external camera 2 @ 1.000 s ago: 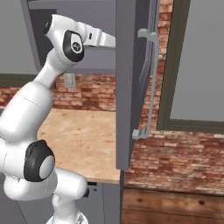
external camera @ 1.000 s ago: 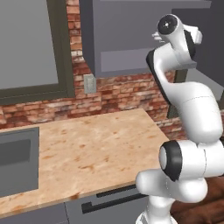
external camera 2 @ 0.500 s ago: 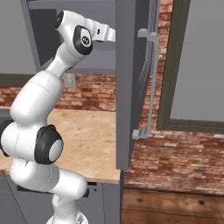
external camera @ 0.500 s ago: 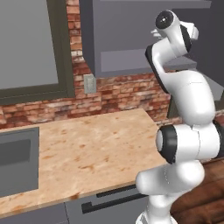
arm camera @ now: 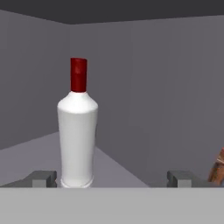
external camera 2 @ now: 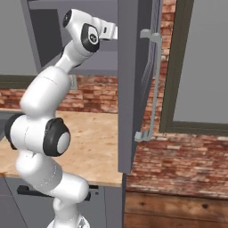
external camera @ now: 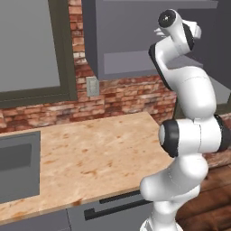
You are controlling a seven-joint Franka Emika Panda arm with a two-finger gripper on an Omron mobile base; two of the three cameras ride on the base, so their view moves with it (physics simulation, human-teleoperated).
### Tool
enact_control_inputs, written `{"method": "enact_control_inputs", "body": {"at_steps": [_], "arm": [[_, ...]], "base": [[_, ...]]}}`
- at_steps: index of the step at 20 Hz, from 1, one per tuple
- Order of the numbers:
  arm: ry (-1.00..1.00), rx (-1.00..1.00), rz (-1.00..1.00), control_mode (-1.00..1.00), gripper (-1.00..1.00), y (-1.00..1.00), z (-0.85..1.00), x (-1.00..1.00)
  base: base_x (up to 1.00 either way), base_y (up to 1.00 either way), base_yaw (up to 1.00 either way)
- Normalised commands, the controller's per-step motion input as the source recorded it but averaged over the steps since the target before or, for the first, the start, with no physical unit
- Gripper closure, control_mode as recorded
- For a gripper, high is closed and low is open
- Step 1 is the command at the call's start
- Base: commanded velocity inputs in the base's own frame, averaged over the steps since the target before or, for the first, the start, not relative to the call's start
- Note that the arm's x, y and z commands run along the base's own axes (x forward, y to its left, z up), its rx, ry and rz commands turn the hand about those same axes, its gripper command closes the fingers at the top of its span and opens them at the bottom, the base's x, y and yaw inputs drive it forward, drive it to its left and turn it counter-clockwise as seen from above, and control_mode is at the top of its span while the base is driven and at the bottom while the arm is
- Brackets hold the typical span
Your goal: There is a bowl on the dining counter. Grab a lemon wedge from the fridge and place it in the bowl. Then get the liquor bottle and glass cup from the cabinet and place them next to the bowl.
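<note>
The liquor bottle (arm camera: 78, 131), white with a red cap, stands upright on the grey shelf inside the cabinet (external camera: 131, 40). My gripper (arm camera: 111, 178) faces it with the jaws open wide and nothing between them. The bottle stands just beyond the left fingertip (arm camera: 41, 177), well left of the gap's middle, and the right fingertip (arm camera: 181, 177) is far off to its right. Seen from the base views, my arm is raised high and its hand (external camera 2: 107, 32) reaches into the cabinet behind the open door (external camera 2: 133, 80).
The open cabinet door with its long silver handle (external camera 2: 151, 84) hangs close to the right of my arm. Below lies a wood worktop (external camera: 94, 153) with a grey sink (external camera: 18, 162) at its left, backed by a brick wall (external camera: 126, 97).
The arm has stretched up and swung its elbow round, carrying the hand further right into the cabinet. The jaws have stayed open.
</note>
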Motion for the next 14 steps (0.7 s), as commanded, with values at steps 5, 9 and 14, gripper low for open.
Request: {"method": "enact_control_inputs", "body": {"at_steps": [5,9,14], "arm": [[-0.01,0.0,-0.01,-1.0,-1.0,-0.02,0.0,0.29],[0.0,0.0,-0.02,-1.0,-1.0,-0.04,0.0,0.33],[0.0,0.0,-0.02,-1.0,-1.0,-0.05,0.0,0.41]], "base": [[0.0,0.0,0.0],[0.0,0.0,0.0],[0.0,0.0,0.0]]}}
